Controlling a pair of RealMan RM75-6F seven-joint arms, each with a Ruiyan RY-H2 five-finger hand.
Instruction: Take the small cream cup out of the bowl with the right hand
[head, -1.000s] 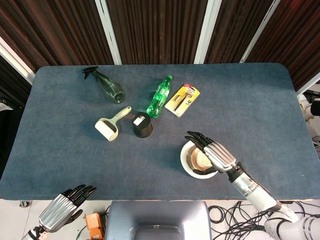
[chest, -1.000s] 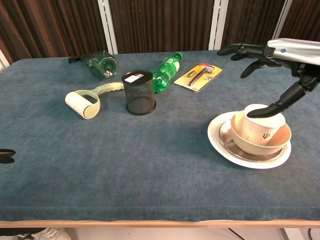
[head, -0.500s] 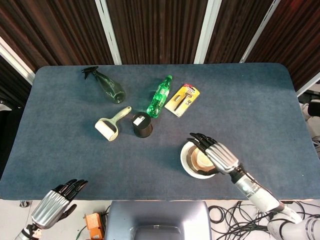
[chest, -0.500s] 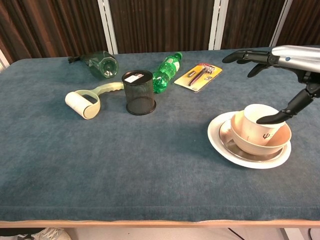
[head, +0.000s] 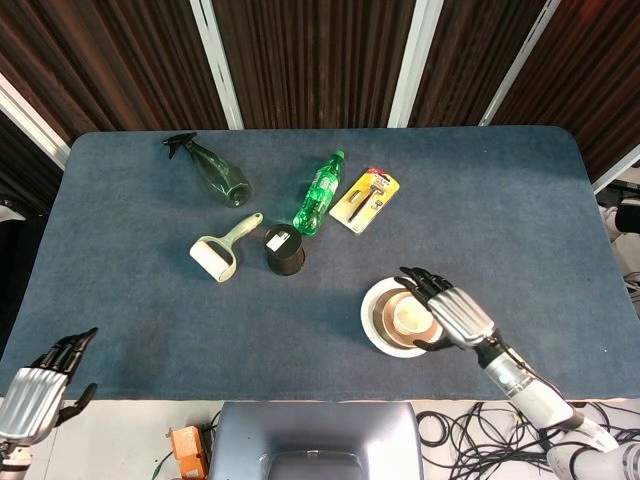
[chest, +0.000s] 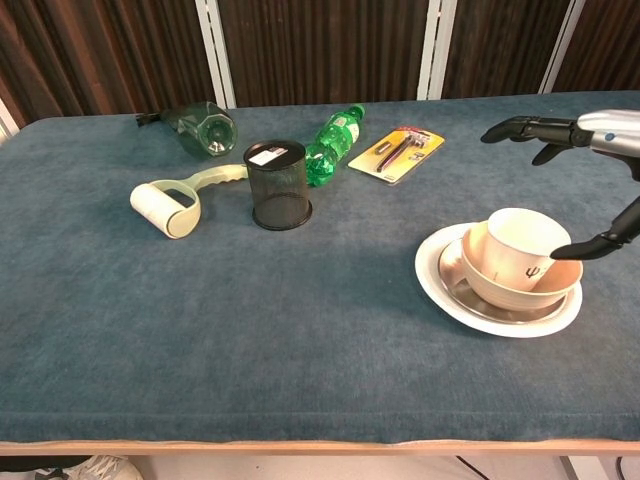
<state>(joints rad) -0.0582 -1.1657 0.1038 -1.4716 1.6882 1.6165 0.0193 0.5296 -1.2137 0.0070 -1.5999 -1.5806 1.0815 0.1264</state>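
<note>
The small cream cup stands in a tan bowl on a white plate, near the table's front right. My right hand hovers just right of the bowl with its fingers spread over the far side. Its thumb tip lies at the cup's right wall; whether it touches I cannot tell. The hand holds nothing. My left hand hangs over the table's front left corner, fingers apart, empty, and shows only in the head view.
A black mesh pot, a green bottle, a lint roller, a spray bottle and a packaged razor lie across the table's middle and back left.
My right hand has drawn back to the right, off the cup, and its thumb has left the cup's mouth. The left hand has moved left and up, its fingers now over the table's corner.
</note>
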